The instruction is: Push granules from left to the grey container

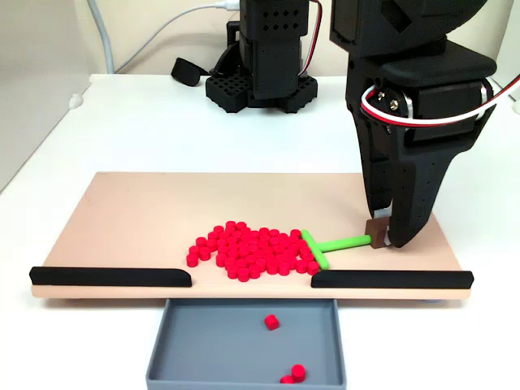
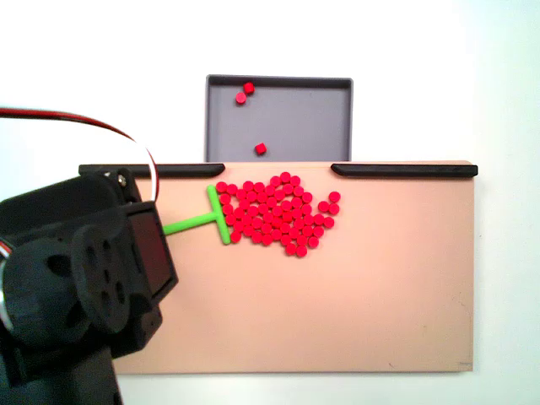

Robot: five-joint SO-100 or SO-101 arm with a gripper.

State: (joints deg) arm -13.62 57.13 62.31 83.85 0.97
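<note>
A heap of red granules (image 1: 248,248) lies on the beige board (image 1: 130,211) just behind the gap between the black strips; in a fixed view from above the granules (image 2: 278,211) sit below the tray. The grey container (image 1: 244,345) stands at the board's front edge and holds three granules (image 1: 271,322). From above, the grey container (image 2: 295,126) shows the same three. My gripper (image 1: 383,236) is shut on the end of the green T-shaped pusher stick (image 1: 341,242), whose crossbar touches the heap's right side. From above the arm hides the stick's (image 2: 198,221) held end.
Black strips (image 1: 110,277) (image 1: 392,279) edge the board's front on either side of the gap. Another black arm base (image 1: 260,81) and a white cable (image 1: 162,36) stand at the back of the white table.
</note>
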